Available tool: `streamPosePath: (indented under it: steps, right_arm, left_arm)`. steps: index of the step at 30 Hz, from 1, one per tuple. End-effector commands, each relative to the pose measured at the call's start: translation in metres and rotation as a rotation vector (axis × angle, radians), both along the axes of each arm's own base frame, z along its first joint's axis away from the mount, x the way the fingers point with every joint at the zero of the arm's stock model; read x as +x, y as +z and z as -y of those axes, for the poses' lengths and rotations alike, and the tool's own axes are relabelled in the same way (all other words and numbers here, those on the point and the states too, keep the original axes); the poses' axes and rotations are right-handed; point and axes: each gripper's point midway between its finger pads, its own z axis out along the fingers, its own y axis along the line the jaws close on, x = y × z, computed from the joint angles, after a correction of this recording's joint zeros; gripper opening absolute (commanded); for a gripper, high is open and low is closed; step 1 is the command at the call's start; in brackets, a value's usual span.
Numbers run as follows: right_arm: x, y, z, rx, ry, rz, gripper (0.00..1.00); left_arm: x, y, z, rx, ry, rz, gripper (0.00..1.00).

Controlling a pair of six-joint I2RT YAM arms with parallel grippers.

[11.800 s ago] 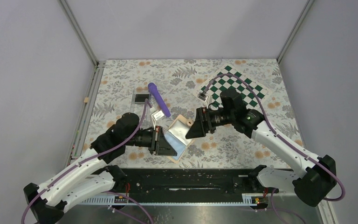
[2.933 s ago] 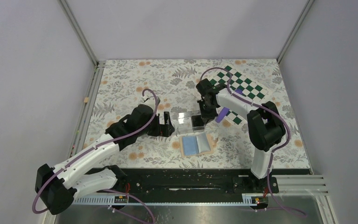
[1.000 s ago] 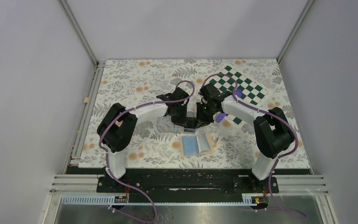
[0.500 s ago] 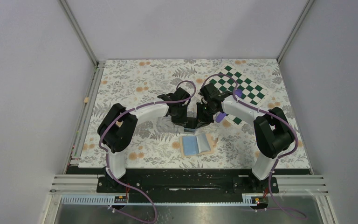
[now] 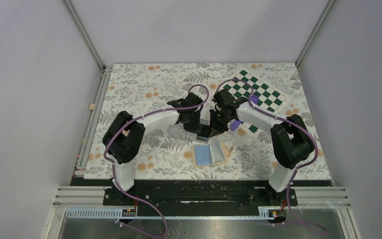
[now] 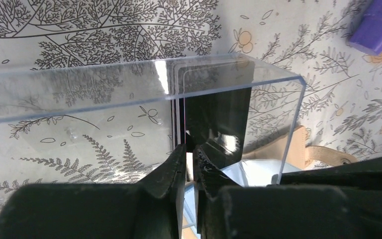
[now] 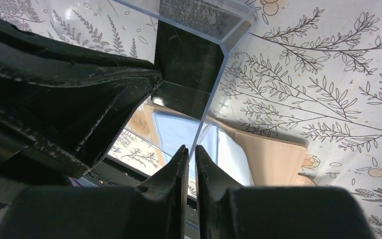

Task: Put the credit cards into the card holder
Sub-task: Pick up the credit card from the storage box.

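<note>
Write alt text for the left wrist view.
The left gripper, nearly shut, appears to pinch the edge of dark credit cards standing in a clear plastic rectangular box. An open tan card holder lies lower right; a purple block sits top right.

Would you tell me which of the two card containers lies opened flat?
The tan folding card holder, spread flat with its blue-grey inside up; the clear plastic rectangular box stands behind it.

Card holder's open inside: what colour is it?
The card holder is blue-grey inside, tan-edged; top external view shows it best.
</note>
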Motion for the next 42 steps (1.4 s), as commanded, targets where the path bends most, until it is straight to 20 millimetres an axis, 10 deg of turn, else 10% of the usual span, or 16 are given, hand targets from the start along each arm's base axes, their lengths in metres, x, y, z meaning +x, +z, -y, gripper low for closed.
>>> streamPosePath:
  steps: [1, 18, 29, 42]
  right_arm:
    - [0.0, 0.007, -0.008, 0.047, 0.018, 0.001, 0.15]
    - [0.0, 0.008, -0.009, 0.049, 0.019, 0.004, 0.15]
    - [0.001, 0.022, -0.009, 0.07, 0.029, 0.043, 0.22]
    - [-0.003, 0.103, 0.003, 0.193, 0.021, 0.25, 0.76]
  left_arm:
    - [0.008, 0.043, 0.024, -0.153, -0.018, 0.092, 0.1]
    - [-0.001, 0.035, 0.036, -0.211, -0.056, 0.044, 0.23]
    - [0.011, 0.031, 0.016, -0.115, -0.008, 0.06, 0.0]
    - [0.012, 0.162, -0.021, -0.264, 0.035, 0.359, 0.0]
